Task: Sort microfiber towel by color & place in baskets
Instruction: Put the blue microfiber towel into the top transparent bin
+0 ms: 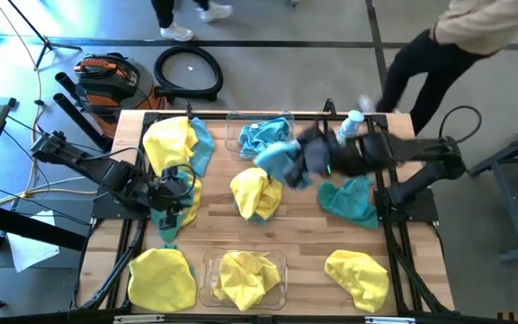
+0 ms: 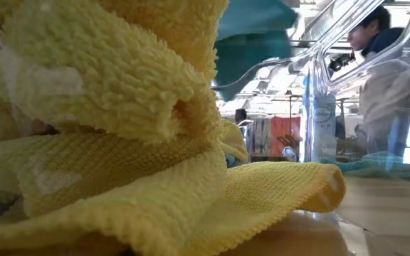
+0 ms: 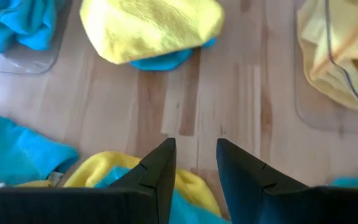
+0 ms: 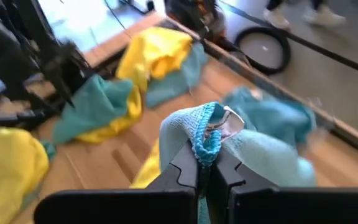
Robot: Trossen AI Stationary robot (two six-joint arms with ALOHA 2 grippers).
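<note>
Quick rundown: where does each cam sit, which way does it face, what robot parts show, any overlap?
High: overhead, straight down; both arms, table.
Low: table height, looking across; yellow towel fills its left half, no arm visible.
Left wrist: down past open left gripper at the wood.
Right wrist: past right gripper shut on teal towel.
Shared: high view also shows that teal towel and right gripper.

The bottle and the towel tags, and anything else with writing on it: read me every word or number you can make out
None can be read.
The white-and-clear bottle: a label with blue print, too blurred to read.
The white tag on the teal towel pinched in the right gripper: print too small to read.
The orange and black machine on the floor: no legible brand.
</note>
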